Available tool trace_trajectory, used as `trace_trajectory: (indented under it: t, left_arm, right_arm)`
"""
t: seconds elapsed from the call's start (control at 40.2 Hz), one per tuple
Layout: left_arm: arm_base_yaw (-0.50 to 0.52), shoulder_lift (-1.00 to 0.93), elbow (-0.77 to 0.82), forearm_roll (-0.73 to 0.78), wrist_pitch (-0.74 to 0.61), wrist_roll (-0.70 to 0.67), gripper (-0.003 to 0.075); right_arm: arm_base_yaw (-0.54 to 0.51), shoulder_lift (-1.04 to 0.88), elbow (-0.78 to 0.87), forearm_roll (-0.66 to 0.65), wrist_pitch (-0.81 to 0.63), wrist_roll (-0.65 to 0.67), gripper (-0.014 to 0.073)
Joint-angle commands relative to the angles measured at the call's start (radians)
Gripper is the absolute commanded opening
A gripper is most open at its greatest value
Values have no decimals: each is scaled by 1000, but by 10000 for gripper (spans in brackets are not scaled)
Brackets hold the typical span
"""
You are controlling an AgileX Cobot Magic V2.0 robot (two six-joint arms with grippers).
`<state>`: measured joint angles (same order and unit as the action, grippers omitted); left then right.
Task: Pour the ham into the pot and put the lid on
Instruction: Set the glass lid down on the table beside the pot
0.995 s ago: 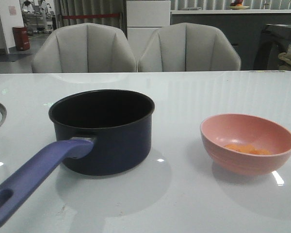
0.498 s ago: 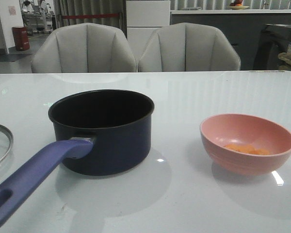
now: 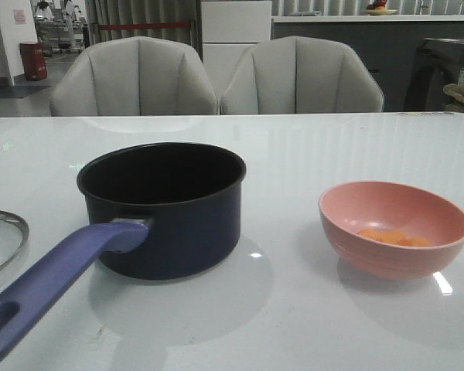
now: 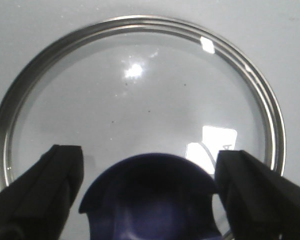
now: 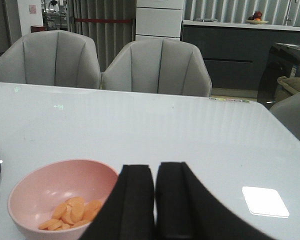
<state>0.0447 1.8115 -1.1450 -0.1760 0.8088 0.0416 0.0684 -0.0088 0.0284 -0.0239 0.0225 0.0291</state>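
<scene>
Two grey chairs (image 3: 216,76) behind pot (image 3: 166,209) and pink bowl (image 3: 394,228)

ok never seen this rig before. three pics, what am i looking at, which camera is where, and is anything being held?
It is a two-armed table robot, with a camera on each wrist plus one facing forward over the table.

The front view shows a white table with a dark navy saucepan, empty, its purple-blue handle toward the camera. To its right is a pink bowl holding ham slices. The glass lid is at the far left edge.

The left wrist view looks straight down on that lid. The left gripper is closed on the lid's blue knob, a finger on either side.

The right wrist view looks across the table from behind the bowl. The right gripper is shut on nothing.

Only the lid is held.
</scene>
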Motion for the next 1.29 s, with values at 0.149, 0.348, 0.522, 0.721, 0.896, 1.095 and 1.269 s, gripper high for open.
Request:
trace_trajectory:
  t: [0.149,0.348,0.522,0.721,0.896,1.095,1.269]
  left_arm:
    - [-6,-59,-87,-9,62,0,648]
    - [-46,-189,-70,9,46,45,648]
    - [-70,-379,50,10,-67,48,648]
    - [-72,-642,213,-6,-203,48,648]
    - [-72,-891,367,-6,-291,48,648]
    - [-72,-1157,500,-6,-316,48,648]
    - [-72,-1343,593,-6,-338,75,648]
  right_arm:
    - [-5,-21,8,-12,-84,-2,185]
    - [-5,-21,8,-12,-84,-2,185]
    - [-5,-21,8,-12,-84,-2,185]
    - [-5,-21,8,-12,-84,-2,185]
    - [-5,-21,8,-12,-84,-2,185]
    - [-5,-21,8,-12,-84,-2,185]
    - [-5,-21,8,-12,-84,-2,185]
